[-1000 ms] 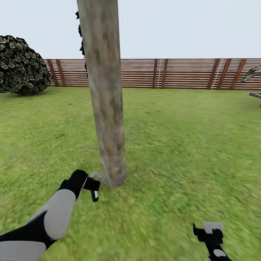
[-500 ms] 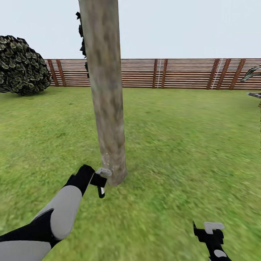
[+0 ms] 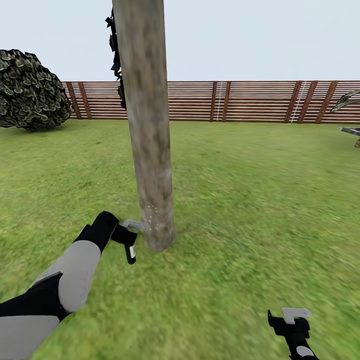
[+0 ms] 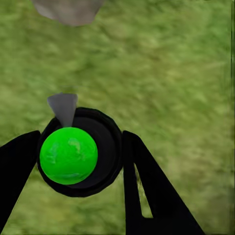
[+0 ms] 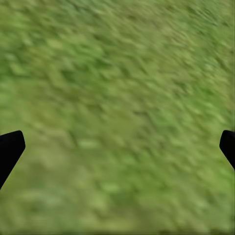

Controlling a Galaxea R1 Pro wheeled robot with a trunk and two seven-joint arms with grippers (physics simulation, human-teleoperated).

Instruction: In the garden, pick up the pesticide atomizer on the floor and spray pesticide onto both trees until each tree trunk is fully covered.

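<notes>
We stand on the lawn close in front of one trunk. The left hand is low at the trunk's foot, just to its left in the head view, and closed on the atomizer. In the left wrist view the bottle sits clamped between the two dark fingers: a black round body seen end-on, with a bright green cap facing the camera rather than the red top we expected. A pale grey cone runs from the bottle toward the trunk base, which we take to be the spray. In the head view a few pale specks dot the lowest part of the bark, near the nozzle.

The relation that matters: the trunk lies straight ahead of the nozzle and stands upright, tilted slightly, so its long axis runs far above the hand. We judge only the bottom patch to be wetted; cover calls for carrying the left hand up along the trunk, nozzle kept facing the bark.

The right hand hangs low and well apart to the right, over bare grass; its fingers sit at opposite edges of the right wrist view, spread wide, holding nothing. The left arm is plainly nearer.

Fence and a shrub stand behind.
</notes>
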